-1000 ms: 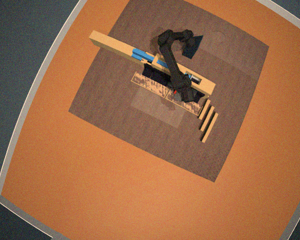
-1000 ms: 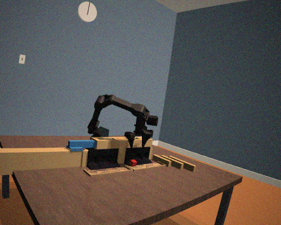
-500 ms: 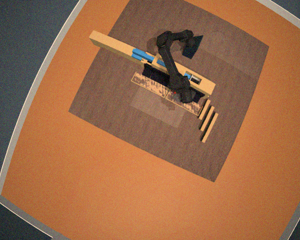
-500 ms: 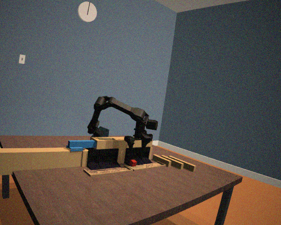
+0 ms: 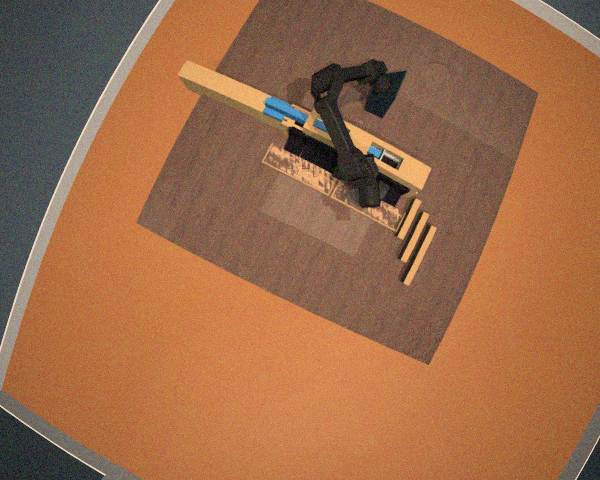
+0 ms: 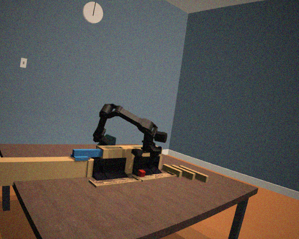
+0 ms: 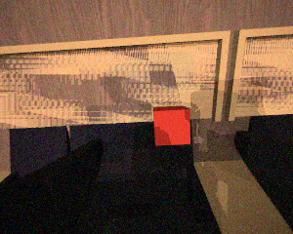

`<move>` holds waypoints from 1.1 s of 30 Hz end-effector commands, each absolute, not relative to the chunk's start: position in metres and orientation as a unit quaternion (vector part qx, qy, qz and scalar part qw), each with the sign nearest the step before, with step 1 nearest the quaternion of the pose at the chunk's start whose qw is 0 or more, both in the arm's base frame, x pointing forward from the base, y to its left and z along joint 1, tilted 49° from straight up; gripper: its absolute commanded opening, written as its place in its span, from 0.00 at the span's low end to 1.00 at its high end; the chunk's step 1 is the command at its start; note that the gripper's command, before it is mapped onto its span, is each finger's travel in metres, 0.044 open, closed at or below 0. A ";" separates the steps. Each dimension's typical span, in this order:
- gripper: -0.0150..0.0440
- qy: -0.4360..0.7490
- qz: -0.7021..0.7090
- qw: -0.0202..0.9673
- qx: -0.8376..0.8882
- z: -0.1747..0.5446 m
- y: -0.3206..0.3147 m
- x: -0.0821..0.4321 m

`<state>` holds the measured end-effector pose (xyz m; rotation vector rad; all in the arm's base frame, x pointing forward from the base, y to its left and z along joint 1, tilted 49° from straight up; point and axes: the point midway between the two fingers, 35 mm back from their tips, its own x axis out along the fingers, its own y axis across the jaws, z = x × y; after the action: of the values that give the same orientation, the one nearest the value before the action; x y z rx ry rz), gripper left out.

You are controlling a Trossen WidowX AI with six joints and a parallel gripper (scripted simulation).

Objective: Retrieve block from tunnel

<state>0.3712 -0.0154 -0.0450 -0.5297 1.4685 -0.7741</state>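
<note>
In the exterior view, we see the red block [image 6: 141, 173] [image 7: 171, 127] outside the covered tunnel [image 5: 415, 176] [image 6: 113, 152], low before its right-hand bay, by the pale framed trays [image 6: 114, 181] [image 7: 224, 73]. We have our hand [image 6: 146, 166] [image 7: 168, 140] wide open above the block, gripping nothing. The blue sliding piece [image 5: 287, 110] [image 6: 86, 153] juts toward the tabletop's [image 5: 290, 258] [image 6: 134, 203] left edge; three wooden rods [image 5: 415, 236] [image 6: 183, 172] lie toward its right corner.
</note>
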 end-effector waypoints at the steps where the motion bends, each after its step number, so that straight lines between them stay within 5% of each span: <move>1: 1.00 0.646 -0.341 0.641 -0.236 -0.049 -0.022 0.369; 33: 1.00 0.645 -0.345 0.639 -0.239 -0.079 -0.062 0.357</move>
<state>0.3596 -0.0571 -0.0766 -0.5371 1.4666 -0.7849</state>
